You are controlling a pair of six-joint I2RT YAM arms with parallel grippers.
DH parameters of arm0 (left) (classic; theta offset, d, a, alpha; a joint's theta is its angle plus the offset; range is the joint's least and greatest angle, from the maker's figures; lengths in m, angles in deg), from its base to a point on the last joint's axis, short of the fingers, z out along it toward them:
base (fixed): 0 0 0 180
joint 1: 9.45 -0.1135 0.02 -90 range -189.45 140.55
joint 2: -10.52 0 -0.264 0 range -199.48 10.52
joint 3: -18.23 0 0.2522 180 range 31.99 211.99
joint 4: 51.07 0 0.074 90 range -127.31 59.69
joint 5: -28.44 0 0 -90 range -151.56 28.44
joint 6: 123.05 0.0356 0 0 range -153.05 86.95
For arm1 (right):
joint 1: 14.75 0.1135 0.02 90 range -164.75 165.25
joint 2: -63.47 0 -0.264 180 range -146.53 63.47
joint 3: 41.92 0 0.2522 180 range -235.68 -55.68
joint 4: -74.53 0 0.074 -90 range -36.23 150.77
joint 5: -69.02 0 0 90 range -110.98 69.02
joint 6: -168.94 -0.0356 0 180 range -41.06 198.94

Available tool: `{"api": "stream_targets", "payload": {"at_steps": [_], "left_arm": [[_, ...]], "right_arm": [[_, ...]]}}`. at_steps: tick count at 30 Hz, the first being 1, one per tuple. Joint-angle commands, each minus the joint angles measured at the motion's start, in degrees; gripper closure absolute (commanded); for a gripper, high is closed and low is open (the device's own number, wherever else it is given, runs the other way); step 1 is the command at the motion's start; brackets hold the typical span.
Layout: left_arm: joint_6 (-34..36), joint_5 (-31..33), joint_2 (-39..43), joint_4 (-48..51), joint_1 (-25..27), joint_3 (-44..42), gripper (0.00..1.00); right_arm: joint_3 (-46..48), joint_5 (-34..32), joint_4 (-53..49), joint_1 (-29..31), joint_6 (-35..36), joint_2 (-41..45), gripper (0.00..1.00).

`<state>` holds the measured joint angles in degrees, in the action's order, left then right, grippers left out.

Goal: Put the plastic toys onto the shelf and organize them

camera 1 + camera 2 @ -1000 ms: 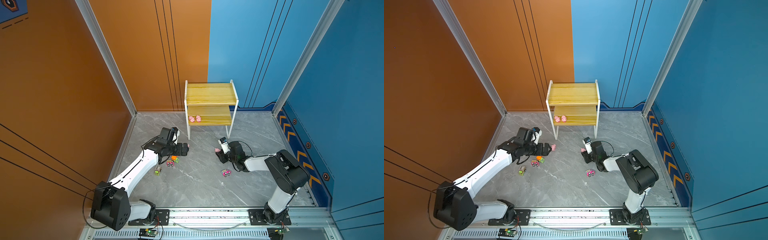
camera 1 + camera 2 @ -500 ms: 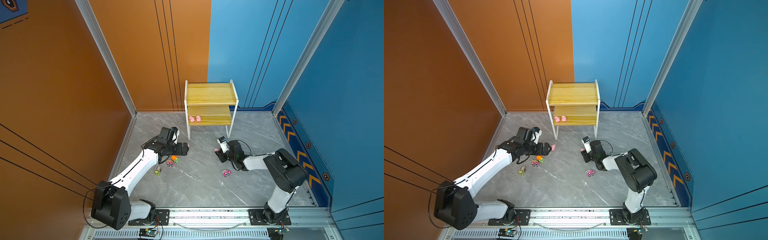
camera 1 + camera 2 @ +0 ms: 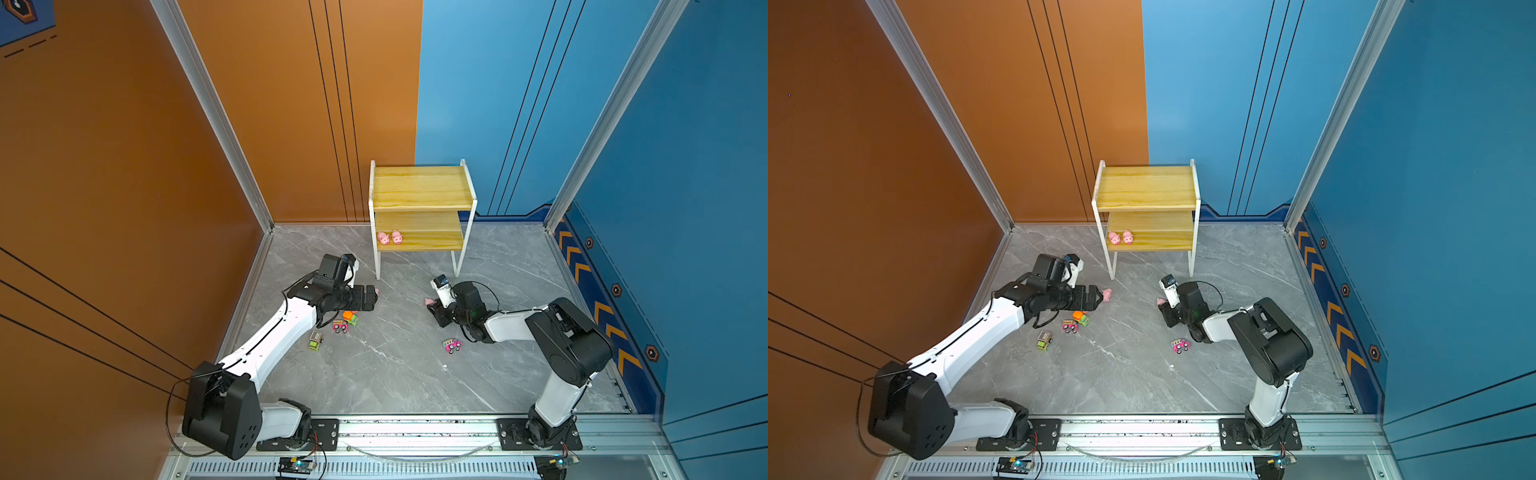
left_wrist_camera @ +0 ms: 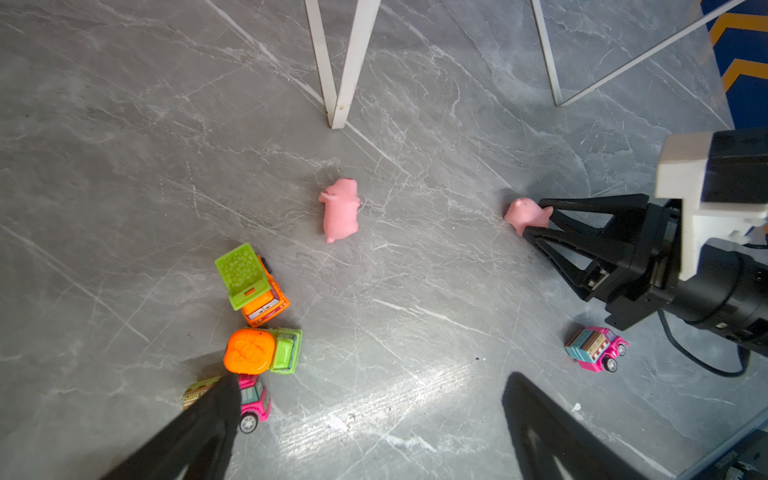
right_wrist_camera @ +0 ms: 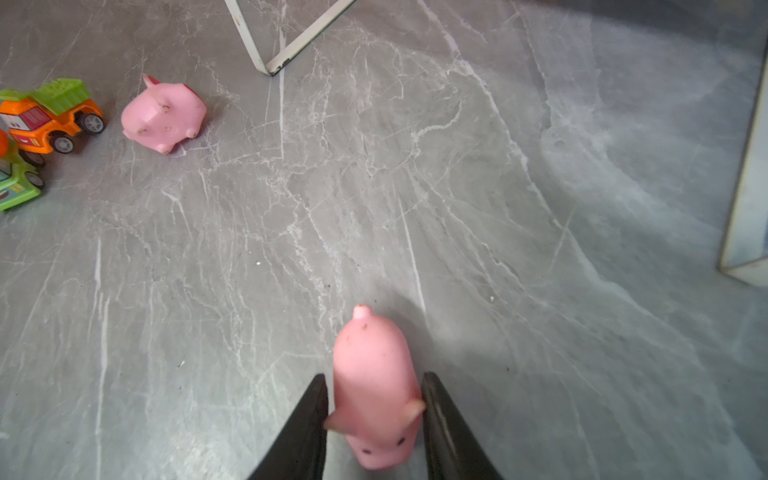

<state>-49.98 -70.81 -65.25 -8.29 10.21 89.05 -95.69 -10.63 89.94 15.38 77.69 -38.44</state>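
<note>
— What's the biggest thing there?

— The shelf (image 3: 419, 189): two smooth yellow wooden boards in a thin white frame. It stands at the back of the veined, grey stone-look floor (image 3: 395, 386). Two glossy, rounded pink pigs (image 3: 390, 237) sit at the left end of the lower board.

— And the grippers?

— The left gripper (image 4: 372, 380) is spread wide and empty beside the blocky trucks (image 4: 257, 307). The right gripper (image 5: 374, 376) squeezes a plump pig (image 5: 376, 395) down at the floor. Its long axis runs along the fingers, snout toward the wrist.
</note>
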Motion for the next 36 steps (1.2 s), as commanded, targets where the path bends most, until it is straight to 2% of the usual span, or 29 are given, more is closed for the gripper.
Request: {"api": "stream_targets", "payload": {"at_steps": [1,6,15,23,31,36], "left_arm": [[0.23,-0.91,-0.53,1.15,-0.44,1.57,0.01],[0.23,-0.85,-0.52,1.13,-0.41,1.57,0.01],[0.23,-1.0,-0.54,1.14,-0.54,1.57,0.01],[0.14,-1.1,-0.2,1.18,-0.56,1.57,0.01],[-0.12,-1.68,0.63,0.97,-0.59,1.58,0.01],[-0.46,-2.38,1.73,0.58,-0.61,1.48,0.01]], "right_arm": [[-1.02,0.29,-0.47,0.62,1.17,-0.92,0.62],[-1.87,-0.07,-1.14,0.96,1.76,-1.25,0.63],[-2.27,-1.68,-2.42,2.32,2.22,0.34,0.76],[-2.71,-4.78,-5.14,3.88,0.29,4.43,0.79],[-6.0,-11.86,-9.44,6.26,-5.65,10.25,0.79],[-12.78,-18.49,-13.34,7.94,-9.66,11.13,0.78]]}}
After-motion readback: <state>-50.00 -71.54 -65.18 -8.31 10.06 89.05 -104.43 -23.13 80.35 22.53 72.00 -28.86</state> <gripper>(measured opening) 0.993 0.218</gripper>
